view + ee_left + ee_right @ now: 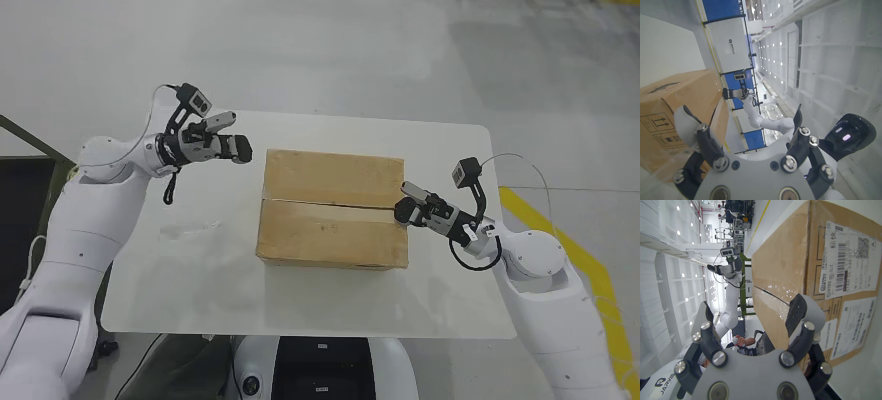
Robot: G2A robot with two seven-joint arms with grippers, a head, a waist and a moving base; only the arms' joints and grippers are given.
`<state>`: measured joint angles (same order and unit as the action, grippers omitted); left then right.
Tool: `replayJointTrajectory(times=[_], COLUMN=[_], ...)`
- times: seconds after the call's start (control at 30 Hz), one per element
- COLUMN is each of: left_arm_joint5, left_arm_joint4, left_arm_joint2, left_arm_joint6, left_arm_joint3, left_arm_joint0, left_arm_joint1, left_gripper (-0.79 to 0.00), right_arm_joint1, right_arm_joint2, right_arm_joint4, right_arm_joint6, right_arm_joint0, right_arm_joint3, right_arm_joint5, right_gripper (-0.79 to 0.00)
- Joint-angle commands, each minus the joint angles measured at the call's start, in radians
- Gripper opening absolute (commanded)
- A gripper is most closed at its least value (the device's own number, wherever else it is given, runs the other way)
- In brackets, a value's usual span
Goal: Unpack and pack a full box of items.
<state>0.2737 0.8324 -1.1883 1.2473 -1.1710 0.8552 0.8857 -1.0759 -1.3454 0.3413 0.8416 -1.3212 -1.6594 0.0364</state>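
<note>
Our right hand (751, 306), spread and empty, hangs just beside the stiff, likely heavy box (780, 256); we would start at its slick taped seam (770, 294) ahead.

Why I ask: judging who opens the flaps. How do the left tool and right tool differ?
The left tool is off the far corner of the box, the right tool at its end by the seam. The left tool hangs clear, the right tool at the box edge. Both open.

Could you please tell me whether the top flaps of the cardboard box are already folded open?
No, the cardboard box has both top flaps lying flat, meeting along a middle seam.
</note>
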Motion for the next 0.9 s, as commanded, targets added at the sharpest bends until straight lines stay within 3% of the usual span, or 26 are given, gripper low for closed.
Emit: replayJointTrajectory(times=[0.0,0.13,0.3,0.7,0.87], left_arm_joint5=[-0.011,-0.071,-0.108,0.074,0.071], left_arm_joint4=[-0.012,-0.029,-0.051,-0.176,-0.203], left_arm_joint2=[-0.046,-0.114,-0.178,-0.306,-0.316], left_arm_joint6=[-0.066,-0.143,-0.217,-0.563,-0.57], left_arm_joint3=[-0.075,-0.198,-0.279,-0.442,-0.475], left_arm_joint0=[0.077,0.196,0.284,0.53,0.567], left_arm_joint1=[-0.012,-0.03,-0.041,-0.038,-0.035], left_gripper=[0.0,0.0,0.0,0.0,0.0], right_arm_joint1=[0.0,0.0,0.0,0.0,0.0], right_arm_joint2=[0.0,0.0,0.0,0.0,0.0], right_arm_joint4=[0.0,0.0,0.0,0.0,0.0], right_arm_joint6=[0.0,0.0,0.0,0.0,0.0], right_arm_joint0=[0.0,0.0,0.0,0.0,0.0], right_arm_joint3=[0.0,0.0,0.0,0.0,0.0], right_arm_joint5=[0.0,0.0,0.0,0.0,0.0], right_gripper=[0.0,0.0,0.0,0.0,0.0])
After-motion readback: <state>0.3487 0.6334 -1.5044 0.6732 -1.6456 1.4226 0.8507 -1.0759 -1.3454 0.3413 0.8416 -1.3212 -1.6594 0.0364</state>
